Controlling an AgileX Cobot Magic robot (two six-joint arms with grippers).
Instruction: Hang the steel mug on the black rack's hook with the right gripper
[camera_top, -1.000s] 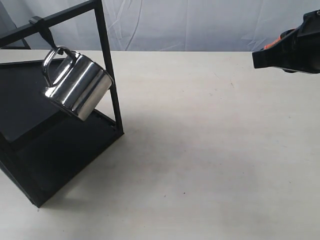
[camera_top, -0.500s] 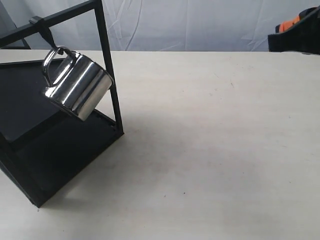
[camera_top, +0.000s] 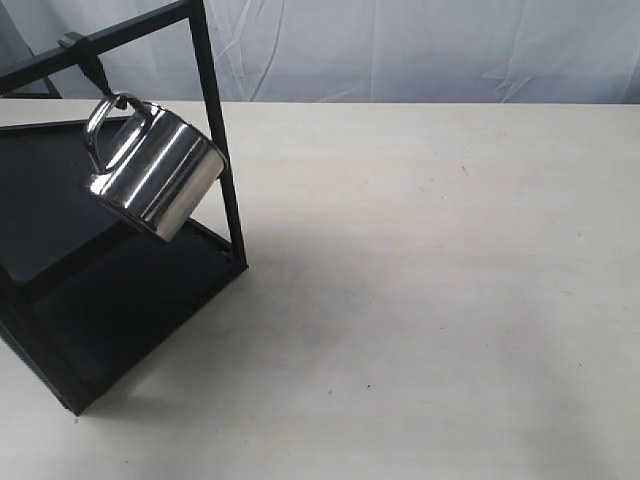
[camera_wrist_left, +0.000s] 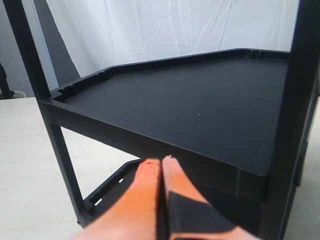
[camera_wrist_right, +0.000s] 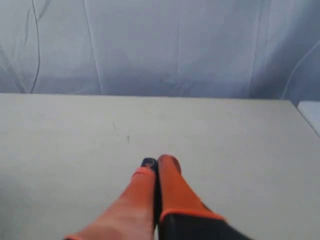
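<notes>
Table (camera_top: 430, 280) bare; black rack (camera_top: 215, 150) cropped, steel mug (camera_top: 155, 175) hiding shelf.

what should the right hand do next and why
Probably nothing more than hold clear. The mug hangs by its handle from the hook on the rack, free of any grip. The right hand is shut over bare table, out of the exterior view.

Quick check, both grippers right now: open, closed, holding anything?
Left gripper: closed, holding nothing.
Right gripper: closed, holding nothing; the steel mug hangs on the hook.
</notes>
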